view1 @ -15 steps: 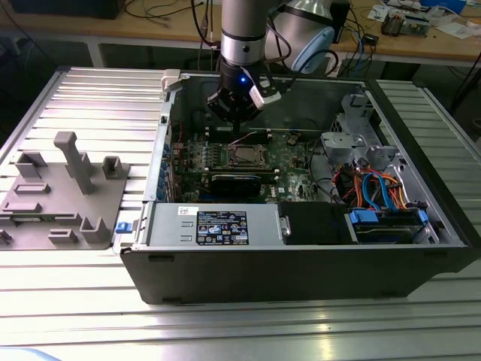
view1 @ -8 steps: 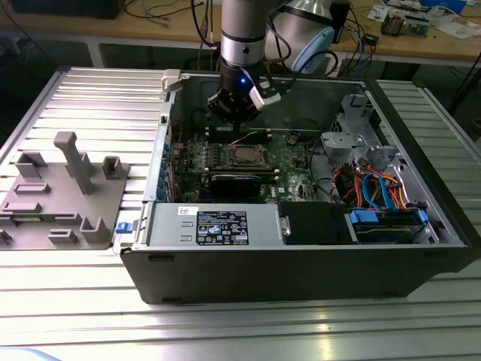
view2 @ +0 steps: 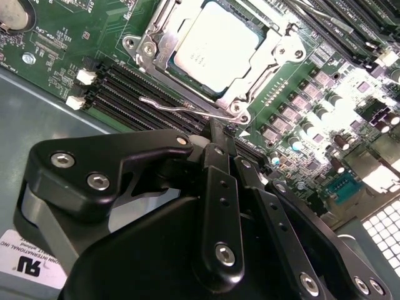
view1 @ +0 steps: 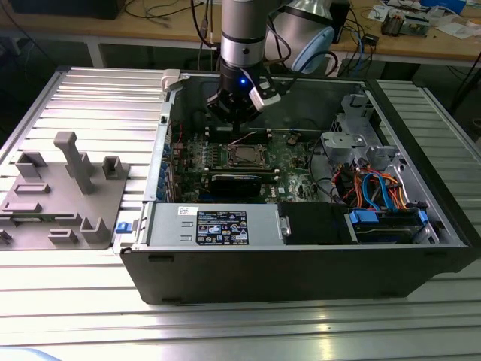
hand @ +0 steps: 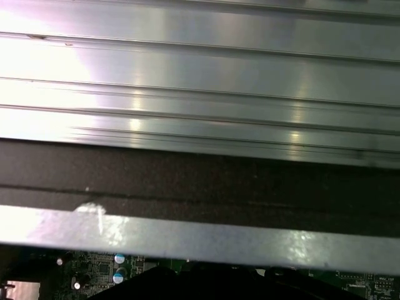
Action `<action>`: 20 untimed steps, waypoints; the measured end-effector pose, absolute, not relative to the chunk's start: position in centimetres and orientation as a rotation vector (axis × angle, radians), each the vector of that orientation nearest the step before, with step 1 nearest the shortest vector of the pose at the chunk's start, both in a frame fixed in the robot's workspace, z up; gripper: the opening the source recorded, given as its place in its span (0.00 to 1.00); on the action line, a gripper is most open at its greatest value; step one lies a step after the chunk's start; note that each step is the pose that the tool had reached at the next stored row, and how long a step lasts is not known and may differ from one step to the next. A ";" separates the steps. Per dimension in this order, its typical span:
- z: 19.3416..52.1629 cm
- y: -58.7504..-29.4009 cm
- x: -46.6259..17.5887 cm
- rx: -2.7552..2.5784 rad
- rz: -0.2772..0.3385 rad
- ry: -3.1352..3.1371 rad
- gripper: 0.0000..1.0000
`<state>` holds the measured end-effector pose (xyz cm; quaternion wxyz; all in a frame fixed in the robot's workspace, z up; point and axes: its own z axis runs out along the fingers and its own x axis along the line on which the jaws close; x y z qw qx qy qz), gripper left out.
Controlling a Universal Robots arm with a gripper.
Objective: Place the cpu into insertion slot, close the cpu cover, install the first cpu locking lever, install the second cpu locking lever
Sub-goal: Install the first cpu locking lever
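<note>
The cpu (view2: 215, 47) lies flat in the insertion slot, its dull silver top showing through the window of the cpu cover (view2: 273, 57), which is down over it. The slot's contact field is hidden beneath the chip. A thin wire locking lever (view2: 181, 107) runs along the socket's side next to the memory slots. My gripper (view2: 220, 132) is shut, its black fingertips pressed together near the lever's hinge end; I cannot tell if they touch it. In the exterior view the gripper (view1: 239, 124) hovers just behind the socket (view1: 244, 156) inside the open computer case.
Black memory slots (view2: 125, 87) flank the socket. A black card (view1: 237, 183), the power supply (view1: 218, 226) and blue and orange cables (view1: 376, 188) crowd the case. A grey fixture (view1: 60, 195) sits on the ribbed metal table (hand: 200, 75) at the exterior view's left.
</note>
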<state>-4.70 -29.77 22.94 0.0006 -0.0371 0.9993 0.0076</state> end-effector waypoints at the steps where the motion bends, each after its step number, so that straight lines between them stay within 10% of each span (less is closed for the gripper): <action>1: 22.9 -29.8 -4.7 -0.116 0.025 3.138 0.11; 20: 22.4 -29.8 -4.7 -0.116 0.035 3.138 0.11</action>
